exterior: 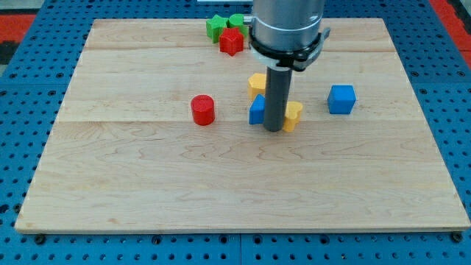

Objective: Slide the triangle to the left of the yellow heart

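Crowding yellow heart [294, 115]: blue triangle [257, 110], my tip [273, 129].

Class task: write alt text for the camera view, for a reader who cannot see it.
My tip rests on a wooden board between a blue triangle block on the view's left and a yellow heart on its right. Nearby lie another yellow block, a red cylinder and a blue cube; two green blocks and a red block sit at the top.

board [147, 191] | red cylinder [202, 110] | blue cube [341, 99] | yellow heart [294, 115]
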Motion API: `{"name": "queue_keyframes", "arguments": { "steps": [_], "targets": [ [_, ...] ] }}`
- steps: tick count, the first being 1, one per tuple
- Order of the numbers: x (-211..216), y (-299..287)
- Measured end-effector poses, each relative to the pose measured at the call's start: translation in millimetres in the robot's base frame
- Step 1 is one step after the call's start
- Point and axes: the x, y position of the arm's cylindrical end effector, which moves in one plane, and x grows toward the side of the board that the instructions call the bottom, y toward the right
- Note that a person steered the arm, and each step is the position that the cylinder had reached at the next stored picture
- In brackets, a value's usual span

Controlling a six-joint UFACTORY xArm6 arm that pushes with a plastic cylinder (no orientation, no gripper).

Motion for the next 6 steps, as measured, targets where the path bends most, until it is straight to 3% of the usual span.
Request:
{"name": "queue_keyframes", "arguments": {
  "steps": [1,2,3,5,6],
  "targets": [
    [-14.6,20.9],
    [31.8,-38.8],
    [19.8,-77.4],
    [-21.9,-55.7],
    [-21.1,-30.8]
  ]
}}
